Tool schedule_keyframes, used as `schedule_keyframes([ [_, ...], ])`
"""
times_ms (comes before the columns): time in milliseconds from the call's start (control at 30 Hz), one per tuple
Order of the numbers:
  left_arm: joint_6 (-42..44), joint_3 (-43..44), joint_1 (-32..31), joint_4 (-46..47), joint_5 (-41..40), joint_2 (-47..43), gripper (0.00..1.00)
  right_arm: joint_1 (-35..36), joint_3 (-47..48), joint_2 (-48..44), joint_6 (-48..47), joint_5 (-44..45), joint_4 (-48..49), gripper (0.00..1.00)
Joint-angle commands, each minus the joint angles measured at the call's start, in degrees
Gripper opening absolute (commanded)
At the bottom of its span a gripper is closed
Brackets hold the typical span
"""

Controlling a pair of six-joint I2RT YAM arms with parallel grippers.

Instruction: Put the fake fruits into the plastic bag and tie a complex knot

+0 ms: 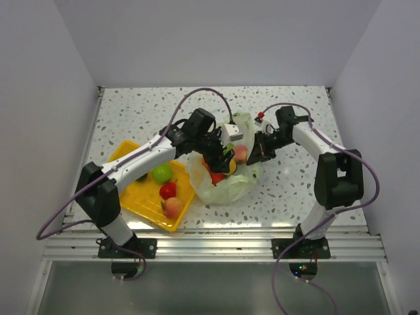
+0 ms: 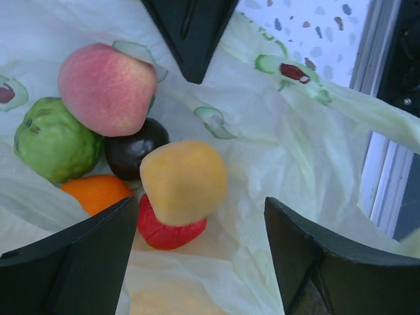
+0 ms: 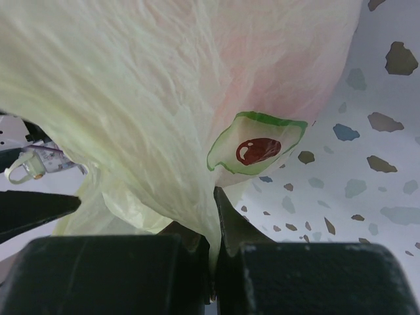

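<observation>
The plastic bag point(image 1: 226, 185) is held at its rim, on the side toward the right arm. There a fold of the thin film is clamped between the closed jaws of the right gripper point(image 3: 213, 252) and drawn upward. This hold is judged to serve one purpose: the bag's mouth is kept raised and open so that fruit can be dropped in without the film collapsing.

The left gripper point(image 2: 200, 220) is placed over the bag's mouth with its jaws spread apart and nothing gripped. A yellow fruit point(image 2: 184, 180) is seen between the fingers point(image 2: 72, 262), clear of at least one of them, on or just above a red fruit point(image 2: 167, 233) inside the bag. Whether it is at rest cannot be told.

Deeper inside the bag a pink peach point(image 2: 105, 88), a green fruit point(image 2: 52, 138), a dark plum point(image 2: 134, 152) and an orange point(image 2: 95, 192) are bunched together where the film sags.

Just beside the bag, on the left arm's side, the yellow tray point(image 1: 141, 200) is set. A green apple point(image 1: 162, 173), a small red apple point(image 1: 168, 190) and a second peach point(image 1: 173, 207) are left in it. Filling is therefore judged unfinished. No twisted neck is seen on the bag, so the knot is judged not yet begun.
</observation>
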Motion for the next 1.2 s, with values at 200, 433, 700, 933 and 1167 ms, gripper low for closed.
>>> schedule_keyframes([
  [200,2.29,2.06,2.19,1.77,1.34,-6.75,1.0,0.32,1.54,-0.82,-1.29,-0.39,-1.15,0.0],
  [433,6.75,1.01,21.61,-4.71,8.59,-19.85,0.99,0.32,1.63,-1.35,-1.2,0.49,-1.24,0.0],
  [700,48.17,-6.01,39.89,-34.15,6.47,-23.72,0.88,0.23,1.89,-1.17,-1.29,0.14,-1.68,0.0],
  [933,71.0,-20.42,43.78,-42.7,-3.27,-33.82,0.87,0.32,1.54,-1.53,-1.47,0.76,-1.42,0.0],
  [1167,80.5,-34.05,42.99,-42.79,-8.82,-41.3,0.87,0.24,1.98,-1.0,-1.29,1.28,-1.59,0.0],
])
